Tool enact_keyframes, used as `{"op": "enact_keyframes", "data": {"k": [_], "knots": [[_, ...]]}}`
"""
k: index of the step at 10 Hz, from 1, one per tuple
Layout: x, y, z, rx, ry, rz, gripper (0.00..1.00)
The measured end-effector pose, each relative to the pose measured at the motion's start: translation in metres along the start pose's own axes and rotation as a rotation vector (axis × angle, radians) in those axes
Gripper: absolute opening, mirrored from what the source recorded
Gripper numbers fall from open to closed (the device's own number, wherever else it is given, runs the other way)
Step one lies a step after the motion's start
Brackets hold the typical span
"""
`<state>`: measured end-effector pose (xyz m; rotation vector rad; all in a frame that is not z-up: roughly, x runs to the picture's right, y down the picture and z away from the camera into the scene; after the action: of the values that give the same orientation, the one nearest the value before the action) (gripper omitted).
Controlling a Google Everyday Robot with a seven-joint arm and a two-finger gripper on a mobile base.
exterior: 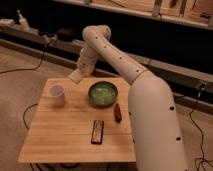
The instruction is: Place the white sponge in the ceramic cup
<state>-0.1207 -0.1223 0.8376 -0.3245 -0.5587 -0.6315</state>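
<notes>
Nearest on the counter, a dark bar and a small reddish object are left aside. Further back, the ceramic cup is seen upright, left of the green bowl. Beyond, the pincer is clenched on the white sponge, held above the far edge. The sponge should be carried leftward, centred over the cup's mouth, and lowered before being released.

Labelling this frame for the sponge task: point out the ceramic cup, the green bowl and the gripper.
ceramic cup [57, 94], camera view, front wall.
green bowl [103, 93], camera view, inner bottom.
gripper [77, 75], camera view, tip, at the table's back edge.
</notes>
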Motion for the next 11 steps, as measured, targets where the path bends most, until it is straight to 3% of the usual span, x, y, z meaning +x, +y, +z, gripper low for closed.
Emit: {"op": "enact_keyframes", "data": {"k": [2,5,7,11], "knots": [[-0.007,-0.013,0.006,0.017,-0.021,-0.014,0.00],[-0.031,-0.025,0.034,0.008,-0.061,-0.048,0.00],[-0.036,-0.032,0.051,0.004,-0.052,-0.035,0.00],[-0.057,-0.053,0.072,0.013,-0.016,0.060,0.00]]}}
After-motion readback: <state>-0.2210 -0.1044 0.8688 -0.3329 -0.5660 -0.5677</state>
